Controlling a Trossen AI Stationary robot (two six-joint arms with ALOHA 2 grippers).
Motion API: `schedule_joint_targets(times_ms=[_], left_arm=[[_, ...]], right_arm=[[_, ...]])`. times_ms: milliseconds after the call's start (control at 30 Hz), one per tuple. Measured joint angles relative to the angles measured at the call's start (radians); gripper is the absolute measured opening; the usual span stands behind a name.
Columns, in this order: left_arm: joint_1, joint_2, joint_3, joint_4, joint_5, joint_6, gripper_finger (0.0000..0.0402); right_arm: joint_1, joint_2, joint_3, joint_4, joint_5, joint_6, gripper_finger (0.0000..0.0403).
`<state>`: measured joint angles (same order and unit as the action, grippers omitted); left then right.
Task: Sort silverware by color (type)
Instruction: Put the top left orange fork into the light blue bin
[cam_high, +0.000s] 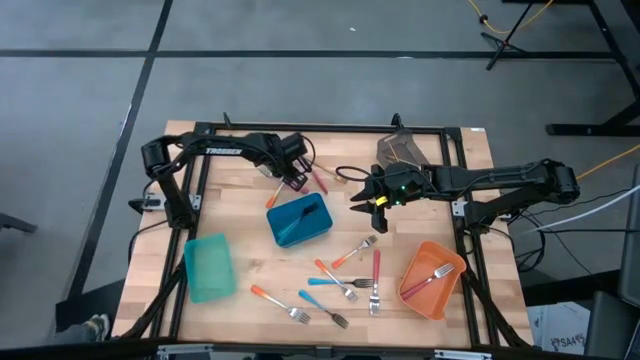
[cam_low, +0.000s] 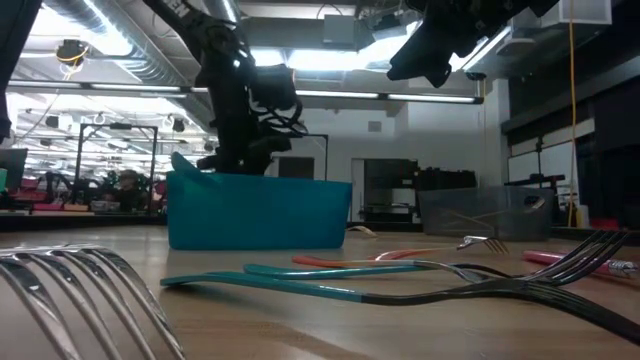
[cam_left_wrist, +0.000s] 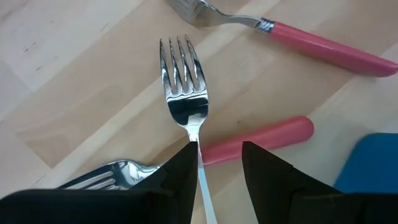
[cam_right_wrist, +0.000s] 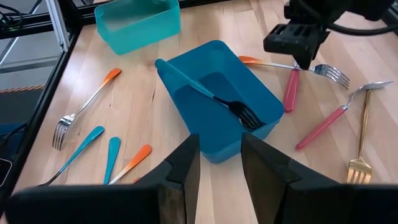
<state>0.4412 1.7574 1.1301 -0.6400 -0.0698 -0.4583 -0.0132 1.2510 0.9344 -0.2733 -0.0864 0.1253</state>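
Note:
My left gripper (cam_left_wrist: 221, 163) is open and points down over the far part of the table (cam_high: 295, 182). Its fingers stand on either side of the neck of an orange-handled fork (cam_left_wrist: 183, 81) that lies across the handle of a red-handled fork; I cannot tell whether they touch it. Under the gripper lies that red-handled fork (cam_left_wrist: 261, 140), and a pink-handled fork (cam_left_wrist: 323, 46) lies beyond. My right gripper (cam_right_wrist: 221, 165) hangs open, with nothing between its fingers, above the table to the right of the blue bin (cam_high: 377, 203). That blue bin (cam_right_wrist: 214, 99) holds one blue-handled fork (cam_right_wrist: 208, 94).
A teal bin (cam_high: 208, 268) stands at the near left. At the near right an orange bin (cam_high: 432, 280) holds a red-handled fork, and a grey bin (cam_high: 405, 150) stands at the far edge. Several loose forks (cam_high: 345, 285) lie near the front edge. A gold fork (cam_right_wrist: 360, 143) lies beside the pink one.

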Motion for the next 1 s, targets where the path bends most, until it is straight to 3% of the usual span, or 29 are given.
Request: schedule_joint_targets(times_ms=[367,1000], left_arm=[[0.000,0.085,0.000,0.007,-0.037,0.000,0.0119],[0.000,0.088,0.000,0.029,-0.066,-0.001,0.0119]], right_arm=[[0.000,0.000,0.000,-0.003,0.000,0.000,0.0111],[0.000,0.000,0.000,-0.016,0.000,0.000,0.0111]])
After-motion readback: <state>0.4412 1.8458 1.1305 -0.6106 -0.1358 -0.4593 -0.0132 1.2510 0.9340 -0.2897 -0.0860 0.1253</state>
